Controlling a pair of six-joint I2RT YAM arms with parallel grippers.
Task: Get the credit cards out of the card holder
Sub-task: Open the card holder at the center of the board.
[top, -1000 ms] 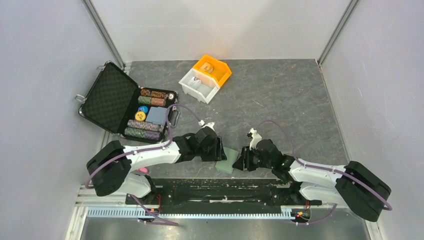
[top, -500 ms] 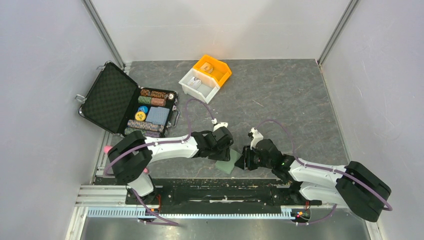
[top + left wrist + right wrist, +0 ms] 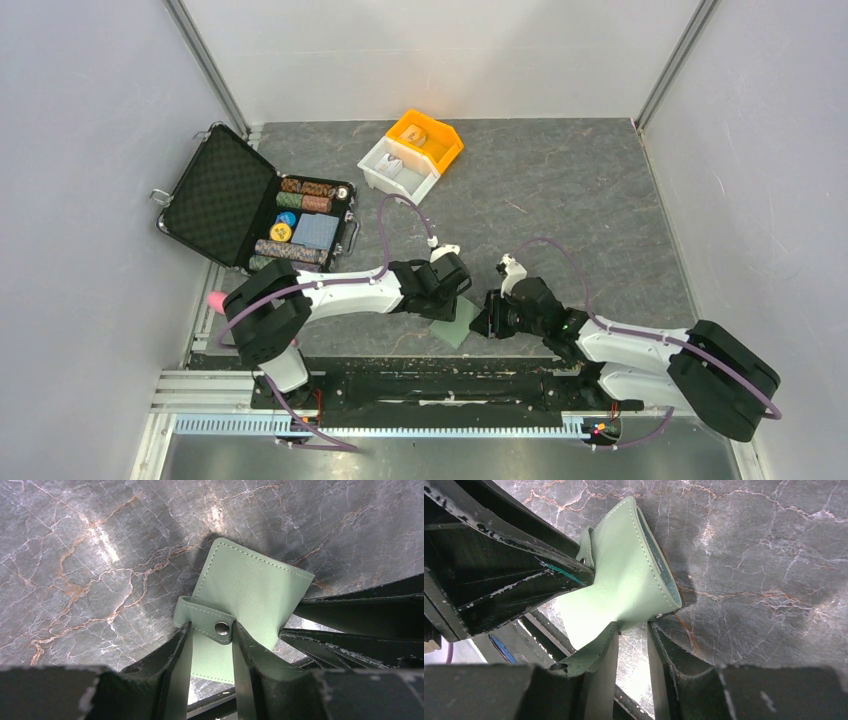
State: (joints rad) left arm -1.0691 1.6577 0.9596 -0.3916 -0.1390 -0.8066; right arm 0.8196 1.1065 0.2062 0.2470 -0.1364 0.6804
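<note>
An open black case lined with egg-crate foam is seen at the left of the overhead view, with rows of round poker chips packed in it. A white plastic bin and an orange bin are set at upper centre on the grey, veined, stone-patterned surface. At lower centre, the left tool is clamped narrowly on the stitched tab with the metal snap of the card holder, a smooth sage-green bifold. The card holder is held tilted and bowed between both tools. Just to its right, the tips of the part-open right tool are at the middle of its edge.
</note>
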